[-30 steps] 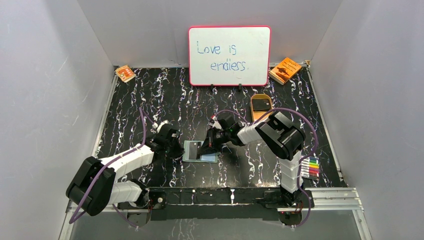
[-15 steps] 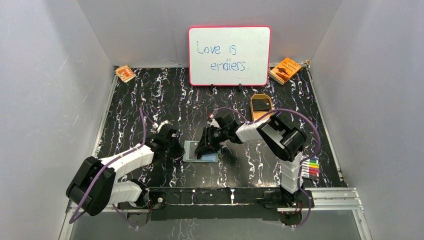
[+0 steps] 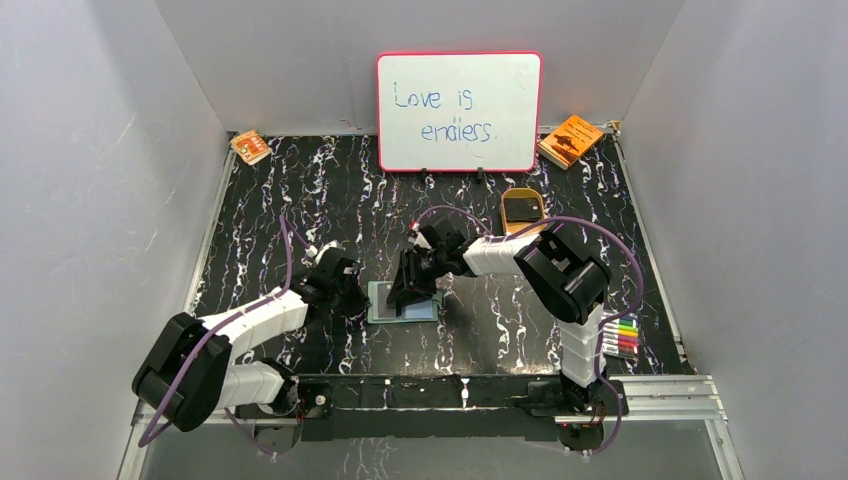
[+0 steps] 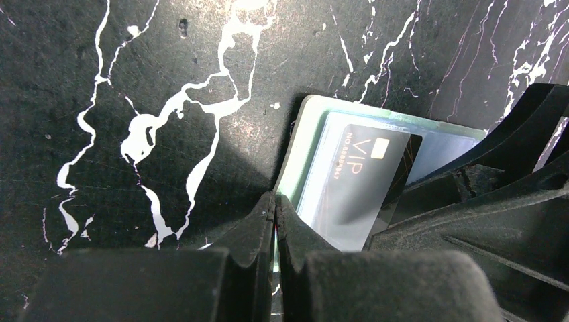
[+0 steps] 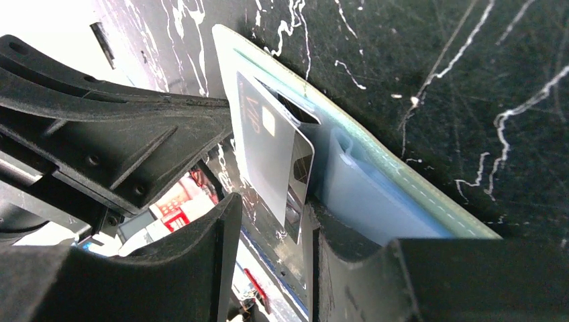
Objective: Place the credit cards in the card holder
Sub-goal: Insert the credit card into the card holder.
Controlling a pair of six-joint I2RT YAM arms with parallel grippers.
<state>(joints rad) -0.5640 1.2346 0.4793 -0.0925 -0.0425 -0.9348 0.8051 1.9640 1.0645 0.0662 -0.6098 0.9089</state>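
Note:
The grey-green card holder [image 3: 425,310] lies flat on the black marbled table, pale blue inside [image 5: 376,194]. A dark credit card marked VIP [image 4: 359,178] sits partly in its pocket, the free end sticking out [image 5: 268,154]. My left gripper [image 4: 275,209] is shut on the holder's left edge [image 4: 298,144], with a thin green sliver showing between its fingertips. At the holder's right side my right gripper [image 5: 275,221] stands open. The card's free end hangs between its fingers with a gap on one side.
A tan oval tray [image 3: 522,196] holding a dark rectangle lies behind the right arm. A whiteboard [image 3: 459,111] stands at the back. Orange booklets lie at the back left [image 3: 251,146] and back right [image 3: 570,140]. Coloured markers [image 3: 620,335] rest by the right base.
My right gripper has opened and let go of the card, sliding a little left over the holder. The left gripper has stayed shut on the holder's edge.

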